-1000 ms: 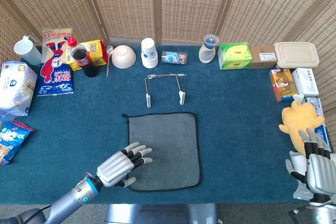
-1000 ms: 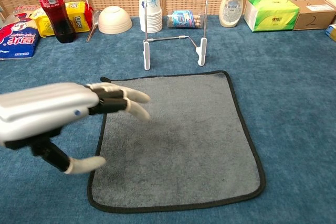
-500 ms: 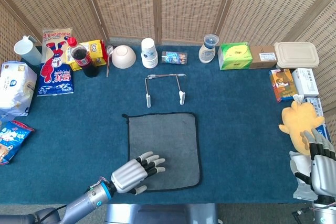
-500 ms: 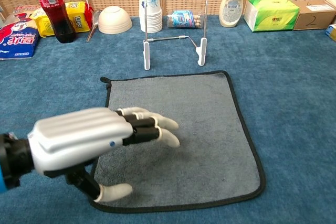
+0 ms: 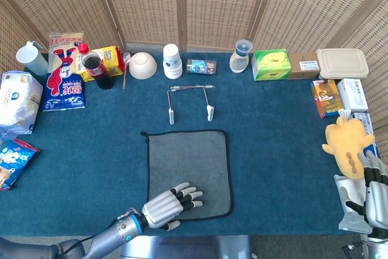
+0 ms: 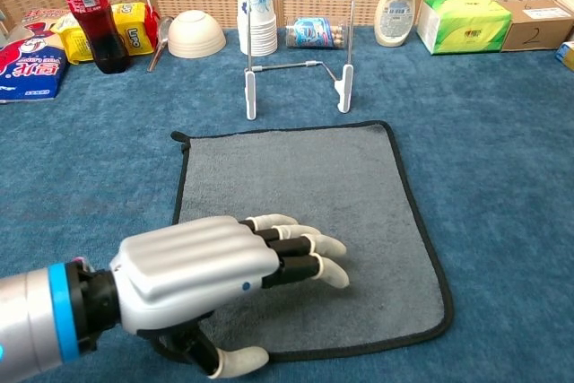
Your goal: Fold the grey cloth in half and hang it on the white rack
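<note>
Grey cloth (image 5: 188,171) lies flat and unfolded on blue tabletop (image 5: 273,150), centre-front, dark-trimmed edges square to the tabletop edge. Near-left corner is under the left hand.

Left hand (image 5: 170,205): palm down over cloth's near-left area, fingers (image 6: 305,248) extended and slightly apart, pointing toward cloth's middle. Thumb (image 6: 235,362) sits low at cloth's near hem; chest view shows it at or just past the trim. Cannot tell whether fingertips press the fabric or hover just above. Nothing pinched, no fabric lifted.

Right hand (image 5: 374,187): at far right edge of head view, off the cloth, well apart from it. Fingers upright and a little apart, holding nothing. Not seen in chest view.

White rack (image 5: 190,102): stands upright just beyond cloth's far edge, wire frame w/ two white feet, bare, not touching cloth.

Back row, L to R: red-capped cola bottle (image 5: 92,65), yellow packet (image 5: 113,57), white bowl (image 5: 142,65), stack of paper cups (image 5: 172,61), white bottle (image 5: 240,56), green tissue box (image 5: 271,64), brown carton (image 5: 308,65), lidded beige container (image 5: 342,62). Left side: snack bags (image 5: 64,71). Right side: yellow plush toy (image 5: 347,144), just beyond right hand.
</note>
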